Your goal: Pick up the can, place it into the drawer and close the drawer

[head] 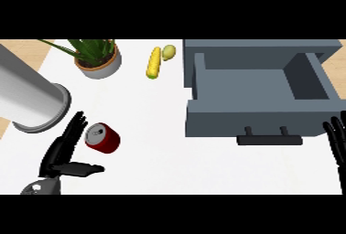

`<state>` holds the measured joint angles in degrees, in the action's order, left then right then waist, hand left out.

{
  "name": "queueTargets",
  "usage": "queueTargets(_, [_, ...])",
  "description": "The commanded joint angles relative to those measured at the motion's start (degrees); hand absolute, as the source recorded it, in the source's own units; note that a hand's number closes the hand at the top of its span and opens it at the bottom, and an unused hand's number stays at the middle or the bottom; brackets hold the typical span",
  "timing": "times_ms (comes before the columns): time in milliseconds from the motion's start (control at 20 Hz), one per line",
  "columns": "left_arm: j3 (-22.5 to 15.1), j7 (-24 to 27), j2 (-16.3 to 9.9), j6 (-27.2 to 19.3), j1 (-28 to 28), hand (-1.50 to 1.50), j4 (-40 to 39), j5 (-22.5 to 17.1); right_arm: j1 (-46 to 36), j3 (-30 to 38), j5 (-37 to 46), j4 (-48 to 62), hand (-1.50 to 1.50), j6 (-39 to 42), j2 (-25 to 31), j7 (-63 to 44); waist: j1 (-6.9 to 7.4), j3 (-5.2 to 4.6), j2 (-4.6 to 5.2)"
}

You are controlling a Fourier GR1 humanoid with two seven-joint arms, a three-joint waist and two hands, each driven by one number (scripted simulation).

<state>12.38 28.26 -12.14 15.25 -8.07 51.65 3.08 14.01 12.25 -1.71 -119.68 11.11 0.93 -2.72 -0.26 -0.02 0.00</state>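
item: red cylindrical metal can (pixel 103 137), standing upright on the white tabletop (pixel 162 155), left of the open grey box drawer (pixel 260 91). left robot hand (pixel 64 153) spread beside it, fingers straight, thumb out, nothing gripped. step: reach; next, likely closing round the can. right robot hand (pixel 336 139) open at the right edge. open room between can and drawer.

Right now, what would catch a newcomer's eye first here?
Probably the big grey drawer standing open at the right, nothing visible inside it. Next, the red can standing upright at lower left, with the left robot hand open right beside it. A potted plant sits at the back.
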Motion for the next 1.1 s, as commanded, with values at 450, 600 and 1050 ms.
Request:
queueTargets(450, [0.6,1.5,-0.8,-2.1,-8.8,-1.50,-10.8,-0.2,1.5,2.8,-2.8,-3.0,-1.50,2.1,0.7,-1.8,-0.19,0.00,0.02])
queueTargets(600, [-1.8,-2.0,1.9,-2.9,-4.4,-1.50,-2.2,-1.1,0.2,2.2,-1.8,-3.7,-1.50,0.6,0.4,-3.4,0.09,0.02,-0.05])
queueTargets(1050, [-1.0,4.9,0.8,-3.4,-14.9,-1.50,-18.9,0.8,3.7,-2.0,-0.3,-3.7,-1.50,0.1,-0.9,-0.4,-0.32,-0.01,0.07])
